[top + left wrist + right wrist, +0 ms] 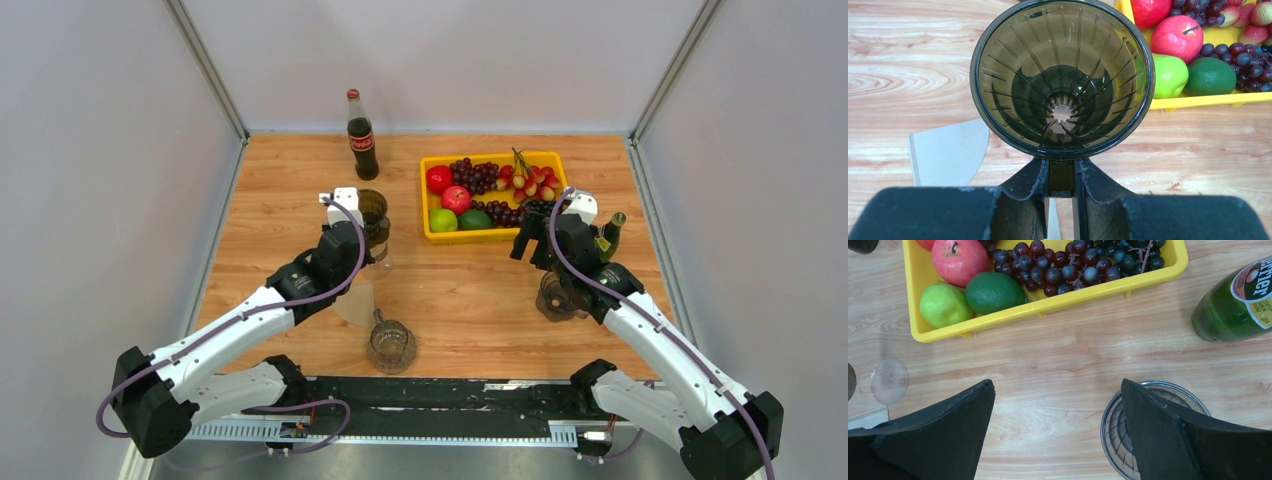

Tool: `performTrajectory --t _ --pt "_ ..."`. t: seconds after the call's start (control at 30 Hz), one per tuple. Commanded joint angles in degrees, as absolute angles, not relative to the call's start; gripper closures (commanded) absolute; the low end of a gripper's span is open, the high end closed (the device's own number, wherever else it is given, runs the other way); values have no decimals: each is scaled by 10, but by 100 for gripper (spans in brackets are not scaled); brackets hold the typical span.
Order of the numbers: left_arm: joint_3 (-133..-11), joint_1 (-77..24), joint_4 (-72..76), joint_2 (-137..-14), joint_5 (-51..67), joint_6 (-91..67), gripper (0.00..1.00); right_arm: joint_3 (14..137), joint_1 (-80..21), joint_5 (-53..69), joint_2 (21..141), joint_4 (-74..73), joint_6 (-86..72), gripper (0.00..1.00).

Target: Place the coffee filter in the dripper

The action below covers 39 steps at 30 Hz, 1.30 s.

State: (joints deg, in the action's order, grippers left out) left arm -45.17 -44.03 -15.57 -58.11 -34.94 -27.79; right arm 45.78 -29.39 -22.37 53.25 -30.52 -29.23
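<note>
Jaws of the left gripper [1061, 175] are seen clamped on the handle of the dark dripper [1061, 75]. The paper filter [948, 152] is pictured lying flat on the wooden table [470, 290] just beside it. The right gripper [1058, 410] is spread wide near the yellow tray [1048, 302].

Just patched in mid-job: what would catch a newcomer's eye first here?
The dark ribbed dripper, empty, fills the left wrist view, clamped by its tab in the left gripper. The paper coffee filter lies flat on the table near it, not yet inside. The yellow fruit tray sits far, right of centre, with the right gripper open before it.
</note>
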Motion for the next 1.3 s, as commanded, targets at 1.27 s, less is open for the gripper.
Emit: performTrajectory --t 1.27 --pt "-434 -438 -187 -550 -313 -267 68 454 -294 -222 533 -283 -279 0"
